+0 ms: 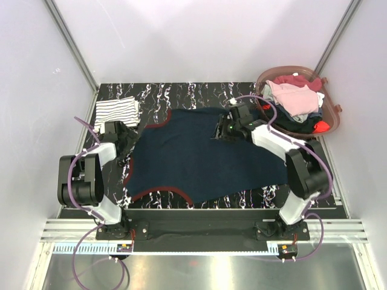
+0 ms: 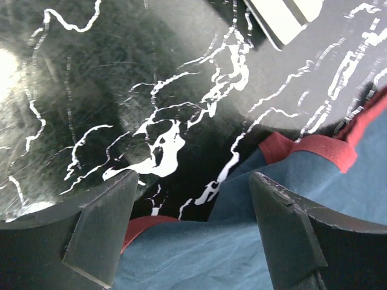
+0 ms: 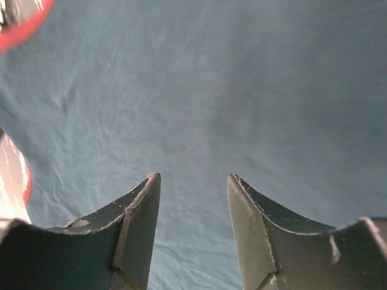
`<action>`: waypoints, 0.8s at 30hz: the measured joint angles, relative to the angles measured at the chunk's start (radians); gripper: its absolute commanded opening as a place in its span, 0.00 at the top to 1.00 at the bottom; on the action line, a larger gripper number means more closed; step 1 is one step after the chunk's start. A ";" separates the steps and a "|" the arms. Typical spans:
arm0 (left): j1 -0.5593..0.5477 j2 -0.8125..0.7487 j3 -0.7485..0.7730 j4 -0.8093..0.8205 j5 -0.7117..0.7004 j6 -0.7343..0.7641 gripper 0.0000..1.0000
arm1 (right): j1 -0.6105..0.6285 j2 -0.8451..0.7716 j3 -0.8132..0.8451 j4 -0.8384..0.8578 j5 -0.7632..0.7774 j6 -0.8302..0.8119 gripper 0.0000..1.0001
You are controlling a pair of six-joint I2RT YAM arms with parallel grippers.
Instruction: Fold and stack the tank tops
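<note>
On the worktop the navy tank top lies spread, unfolded; the striped tank top sits folded at its far left corner, so we judge half done. Our left hand gapes at a red-trimmed strap, our right hand stands parted over bare cloth, gaps clear only in wrist views.

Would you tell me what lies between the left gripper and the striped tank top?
Only bare black marbled tabletop, shown in the left wrist view; the open left gripper sits over the navy tank top's edge, the striped tank top beyond.
</note>
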 measured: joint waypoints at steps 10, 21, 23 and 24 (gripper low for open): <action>0.014 -0.069 -0.104 0.082 0.085 0.006 0.30 | 0.042 0.238 0.047 0.029 -0.099 -0.011 0.55; -0.257 -0.159 -0.115 0.010 -0.131 0.103 0.43 | 0.042 0.269 0.064 0.061 -0.129 -0.007 0.59; -0.316 -0.182 -0.113 -0.020 -0.200 0.118 0.43 | 0.042 0.271 0.064 0.066 -0.130 -0.006 0.59; -0.331 -0.189 -0.109 -0.034 -0.230 0.123 0.43 | 0.042 0.272 0.064 0.068 -0.130 -0.005 0.59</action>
